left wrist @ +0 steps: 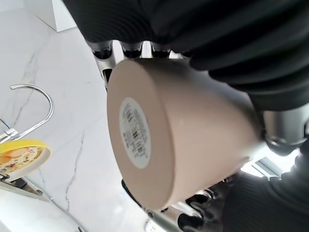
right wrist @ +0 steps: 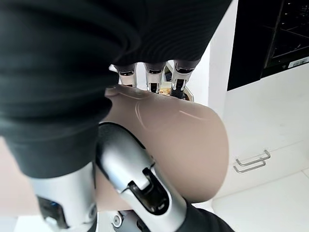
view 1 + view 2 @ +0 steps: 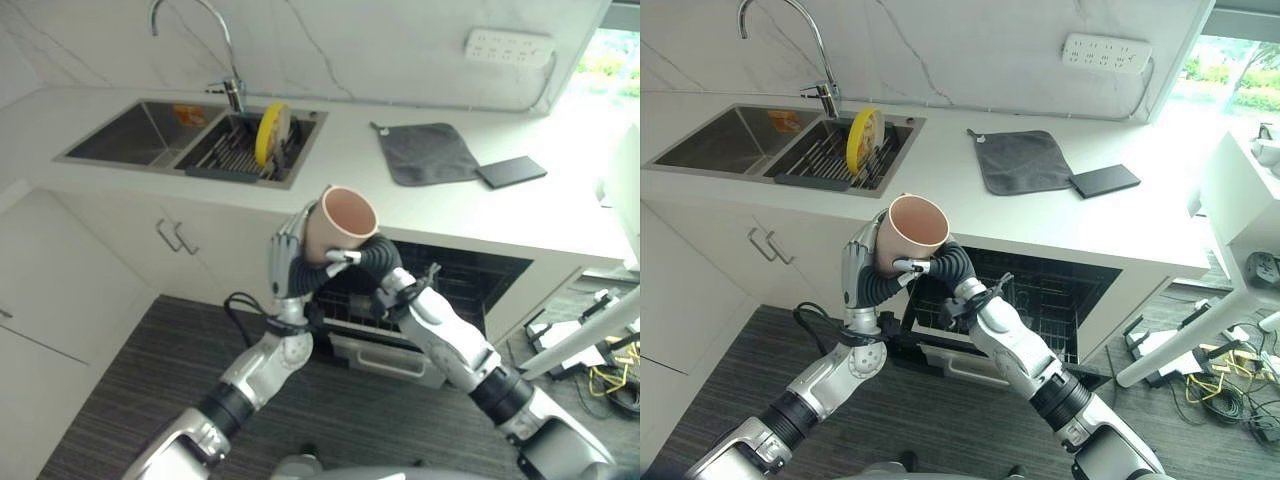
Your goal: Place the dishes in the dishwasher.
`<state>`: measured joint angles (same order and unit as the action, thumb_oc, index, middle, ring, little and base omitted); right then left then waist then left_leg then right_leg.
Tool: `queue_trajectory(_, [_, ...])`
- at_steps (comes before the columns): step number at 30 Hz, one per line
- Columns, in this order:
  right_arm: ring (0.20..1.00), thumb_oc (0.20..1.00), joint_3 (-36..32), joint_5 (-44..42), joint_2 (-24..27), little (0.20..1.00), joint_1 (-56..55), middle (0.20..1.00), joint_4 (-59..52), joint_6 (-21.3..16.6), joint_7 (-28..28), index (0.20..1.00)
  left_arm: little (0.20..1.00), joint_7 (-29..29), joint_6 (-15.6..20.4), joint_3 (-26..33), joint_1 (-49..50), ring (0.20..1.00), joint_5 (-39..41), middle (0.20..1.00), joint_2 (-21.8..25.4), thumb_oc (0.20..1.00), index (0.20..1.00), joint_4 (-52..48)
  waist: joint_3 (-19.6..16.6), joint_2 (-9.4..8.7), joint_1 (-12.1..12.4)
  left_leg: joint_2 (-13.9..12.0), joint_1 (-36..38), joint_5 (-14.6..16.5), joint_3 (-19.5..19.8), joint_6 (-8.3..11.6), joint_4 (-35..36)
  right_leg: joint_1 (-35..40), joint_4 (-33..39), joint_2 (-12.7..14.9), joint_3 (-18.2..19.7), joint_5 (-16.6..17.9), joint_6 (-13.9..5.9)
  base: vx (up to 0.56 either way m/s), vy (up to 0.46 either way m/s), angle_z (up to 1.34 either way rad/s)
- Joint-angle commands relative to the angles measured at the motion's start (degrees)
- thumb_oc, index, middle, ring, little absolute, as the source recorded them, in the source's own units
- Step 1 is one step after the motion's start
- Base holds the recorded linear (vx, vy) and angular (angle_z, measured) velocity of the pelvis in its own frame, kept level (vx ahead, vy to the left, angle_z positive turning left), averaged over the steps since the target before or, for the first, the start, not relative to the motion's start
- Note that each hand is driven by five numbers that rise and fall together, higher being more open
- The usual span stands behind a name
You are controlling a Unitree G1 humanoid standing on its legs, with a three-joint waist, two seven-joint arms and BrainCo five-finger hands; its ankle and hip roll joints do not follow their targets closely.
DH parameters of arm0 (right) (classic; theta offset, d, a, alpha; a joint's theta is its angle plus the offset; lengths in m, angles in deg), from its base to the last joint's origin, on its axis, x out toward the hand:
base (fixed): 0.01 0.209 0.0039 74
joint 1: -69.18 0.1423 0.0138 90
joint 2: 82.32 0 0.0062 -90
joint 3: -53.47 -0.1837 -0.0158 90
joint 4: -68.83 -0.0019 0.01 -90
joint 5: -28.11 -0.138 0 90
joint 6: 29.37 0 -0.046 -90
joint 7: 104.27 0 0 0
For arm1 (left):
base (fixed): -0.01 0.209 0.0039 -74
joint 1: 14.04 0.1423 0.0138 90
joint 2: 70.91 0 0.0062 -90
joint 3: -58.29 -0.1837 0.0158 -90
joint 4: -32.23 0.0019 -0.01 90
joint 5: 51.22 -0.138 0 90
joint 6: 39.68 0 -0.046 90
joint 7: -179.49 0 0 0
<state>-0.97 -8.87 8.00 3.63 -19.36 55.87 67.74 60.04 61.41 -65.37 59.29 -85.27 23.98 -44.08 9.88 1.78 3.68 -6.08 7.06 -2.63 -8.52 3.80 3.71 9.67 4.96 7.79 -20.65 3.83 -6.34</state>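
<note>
1. Pink cup (image 3: 341, 222), mouth facing up toward the camera, sits at frame centre, held in the air between both hands in front of the open dishwasher (image 3: 440, 285).
2. Left hand (image 3: 287, 262): fingers curled against the cup's left wall.
3. Right hand (image 3: 366, 256): fingers and thumb open round the cup's right side.
4. Yellow plate (image 3: 270, 133) stands on edge in the sink rack (image 3: 228, 152), upper left of frame.
5. Grey cloth (image 3: 427, 152) lies flat on the counter, upper right.
</note>
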Motion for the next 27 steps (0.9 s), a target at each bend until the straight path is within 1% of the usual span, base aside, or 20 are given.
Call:
queue_trajectory(1, [1.000, 1.000, -0.40, 1.25, -7.72, 1.000, 10.74, 1.000, -1.02, -5.80, -0.34, 1.000, 0.200, -2.48, 2.71, -10.45, -5.78, 0.200, -6.75, 0.200, -1.42, 0.200, 0.200, 1.18, 1.68, -1.73, 0.82, 2.05, 1.59, 8.95, -2.15, -1.88, -5.74, -0.58, -6.14, 2.11, 2.95, -7.48, -0.48, -0.01, 0.033, 0.01])
queue_trajectory(5, [1.000, 1.000, -0.58, 1.76, -7.35, 1.000, 10.24, 1.000, -1.40, -5.98, -1.28, 1.000, 0.200, -1.61, 2.85, -10.22, -5.41, 0.200, -6.82, 0.200, -1.52, 0.200, 0.200, 1.49, 1.79, -1.54, 0.74, 2.00, 1.65, 8.82, -2.17, -1.79, -5.69, -0.41, -6.13, 2.21, 2.76, -7.62, -0.31, 0.00, 0.036, 0.02])
queue_trajectory(9, [1.000, 1.000, -0.69, 1.45, -6.92, 1.000, 9.86, 1.000, -1.82, -6.25, -0.79, 1.000, 0.200, -1.89, 2.93, -9.97, -5.04, 0.200, -7.12, 0.200, -1.45, 0.200, 0.200, 1.34, 1.84, -1.58, 0.84, 2.14, 1.54, 8.98, -2.12, -1.89, -6.08, -0.24, -6.13, 2.18, 2.75, -7.78, -0.15, 0.00, 0.000, 0.00])
queue_trajectory(19, [1.000, 1.000, -1.28, 4.95, -6.14, 1.000, 10.17, 1.000, -2.78, -7.62, -4.63, 1.000, 0.200, -2.02, 1.98, -10.13, -4.68, 0.200, -7.51, 0.200, -1.40, 0.200, 0.200, 1.47, 1.98, -1.44, 0.72, 2.14, 1.37, 9.32, -2.11, -1.93, -6.94, -0.12, -6.25, 2.07, 2.93, -8.01, 0.14, 0.00, 0.000, 0.00])
queue_trajectory(27, [1.000, 1.000, -1.73, 5.33, -5.86, 1.000, 10.28, 1.000, -3.30, -8.49, -5.48, 1.000, 0.200, -1.92, 1.35, -10.18, -4.80, 0.200, -7.50, 0.200, -1.21, 0.200, 0.200, 1.13, 2.19, -1.14, 0.51, 2.21, 1.29, 9.48, -2.13, -1.90, -7.37, -0.07, -6.36, 2.04, 3.04, -8.18, 0.31, 0.00, 0.000, 0.00])
